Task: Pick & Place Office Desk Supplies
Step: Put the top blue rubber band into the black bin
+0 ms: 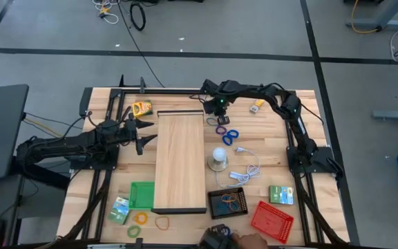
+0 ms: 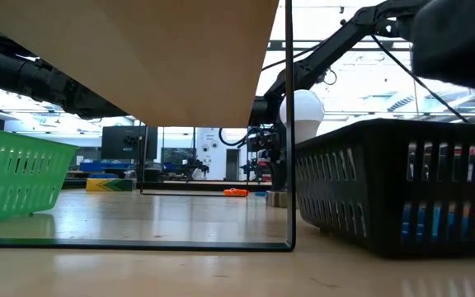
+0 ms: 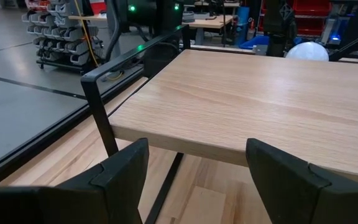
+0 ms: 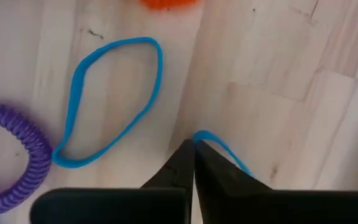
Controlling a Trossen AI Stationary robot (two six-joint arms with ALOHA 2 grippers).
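My right gripper (image 4: 193,149) is at the table's far middle (image 1: 219,111), pointing down, shut on a thin blue band (image 4: 219,149). A second blue band (image 4: 114,99) lies flat as a loop beside it, next to a purple coil loop (image 4: 14,158) and an orange item (image 4: 166,3). More loops (image 1: 228,135) lie just nearer. My left gripper (image 1: 144,135) is open and empty, level, at the left edge of the raised wooden board (image 3: 260,93); its fingers (image 3: 126,168) stand apart before the board's edge. My right gripper pinches the blue band at a bend of its loop (image 4: 202,137) between the free ends of its two fingers, coming from above and pointing down. The rest of the band runs out from under the fingers (image 4: 238,163). I cannot tell whether it is off the table.
The long board (image 1: 180,161) stands on a black frame down the table's middle. A light bulb (image 1: 218,155), a white cable (image 1: 247,169), black (image 1: 228,202), red (image 1: 271,220) and green (image 1: 141,195) trays, card boxes (image 1: 280,194) and loops (image 1: 163,222) lie nearer. A person's hand (image 1: 244,241) is at the near edge.
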